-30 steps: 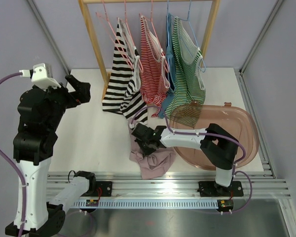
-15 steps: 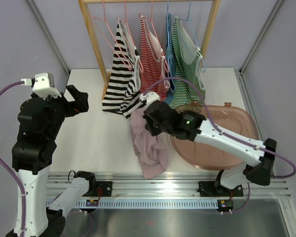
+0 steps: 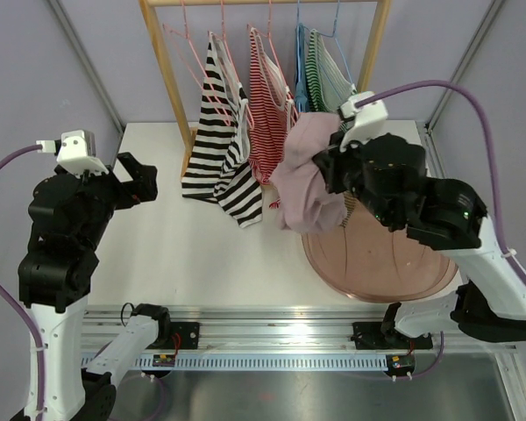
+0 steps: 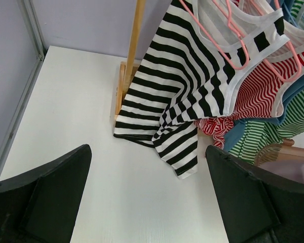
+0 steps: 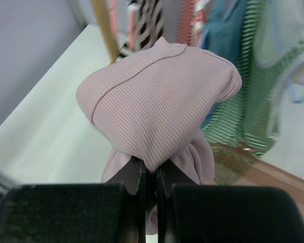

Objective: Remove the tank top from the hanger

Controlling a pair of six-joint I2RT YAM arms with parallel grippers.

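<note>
white table [image 3: 167, 254] inside pale purple walls, wooden rack [image 3: 162, 79] at the back. on its hangers, striped tops [image 3: 267, 123] in black-and-white, red, blue and green. front right, a translucent brown tub [image 3: 377, 263]. in the air by the tub's left rim, the pink tank top [image 3: 302, 180], off any hanger, bunched and pinched between the nearly closed fingers of the right gripper [image 5: 148, 174]. left gripper [image 4: 147, 202] spread wide, holding nothing, above the table near the black-and-white top.
</note>
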